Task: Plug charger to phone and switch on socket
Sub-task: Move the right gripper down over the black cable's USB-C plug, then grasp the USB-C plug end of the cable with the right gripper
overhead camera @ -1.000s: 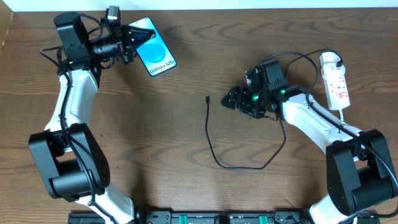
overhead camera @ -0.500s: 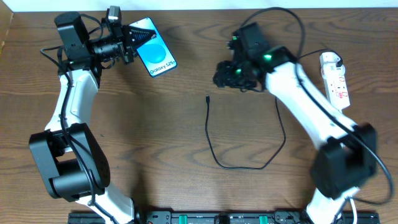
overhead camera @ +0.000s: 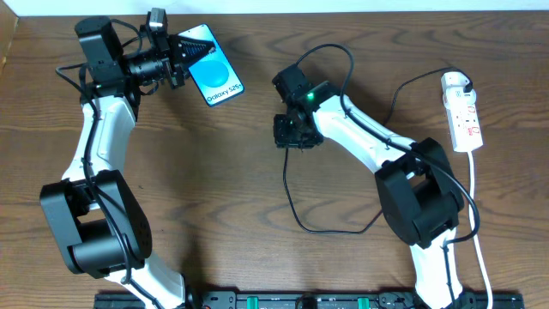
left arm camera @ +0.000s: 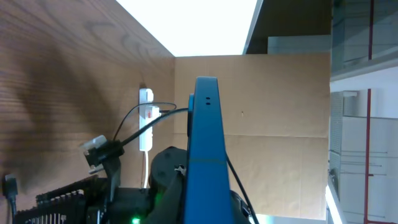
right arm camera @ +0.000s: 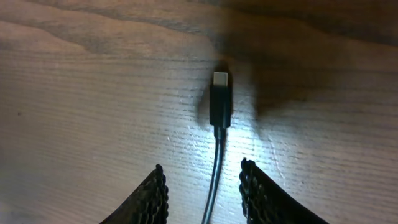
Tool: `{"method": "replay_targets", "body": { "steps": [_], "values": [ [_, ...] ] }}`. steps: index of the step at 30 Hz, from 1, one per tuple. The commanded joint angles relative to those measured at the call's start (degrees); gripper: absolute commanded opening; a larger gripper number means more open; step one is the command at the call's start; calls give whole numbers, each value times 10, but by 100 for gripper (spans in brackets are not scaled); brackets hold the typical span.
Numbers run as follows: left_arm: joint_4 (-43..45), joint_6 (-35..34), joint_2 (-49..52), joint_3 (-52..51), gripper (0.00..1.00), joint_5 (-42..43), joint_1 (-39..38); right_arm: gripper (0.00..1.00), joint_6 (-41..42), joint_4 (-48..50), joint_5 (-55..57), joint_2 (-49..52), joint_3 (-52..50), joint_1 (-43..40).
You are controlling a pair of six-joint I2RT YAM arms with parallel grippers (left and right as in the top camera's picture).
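Observation:
The phone point(overhead camera: 216, 77), blue screen up with dark text, is at the back left. My left gripper point(overhead camera: 184, 53) is shut on its upper-left end. In the left wrist view the phone point(left arm camera: 205, 155) shows edge-on as a blue slab. The charger cable point(overhead camera: 296, 219) loops over the middle of the table. Its plug tip point(right arm camera: 221, 99) lies flat on the wood. My right gripper point(overhead camera: 287, 136) is above that end, open, and the cable point(right arm camera: 216, 180) runs between its fingers point(right arm camera: 203, 167) untouched. The socket point(overhead camera: 463, 116) lies at the back right with the white adapter point(overhead camera: 455, 83) in its far end.
The socket's thick white cord point(overhead camera: 477, 223) runs down the right side toward the front edge. The socket also shows far off in the left wrist view point(left arm camera: 146, 118). A cardboard wall point(left arm camera: 273, 124) stands beyond the table. Bare wood lies between the phone and the plug tip.
My right arm has swung left from beside the socket, through the back of the table, and come down over the cable's plug tip. The left arm and phone have not moved.

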Motion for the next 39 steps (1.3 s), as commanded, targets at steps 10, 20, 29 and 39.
{"method": "replay_targets", "body": {
  "steps": [10, 20, 29, 39],
  "values": [
    [4, 5, -9, 10, 7, 18, 3, 36, 22, 17, 53, 19, 12, 6],
    [2, 5, -9, 10, 7, 18, 3, 33, 35, 26, 54, 37, 12, 9],
    [2, 5, -9, 10, 7, 18, 3, 28, 46, 28, 43, 66, 12, 9],
    [2, 5, -9, 10, 7, 18, 3, 20, 35, 11, 71, 69, 12, 16]
  ]
}}
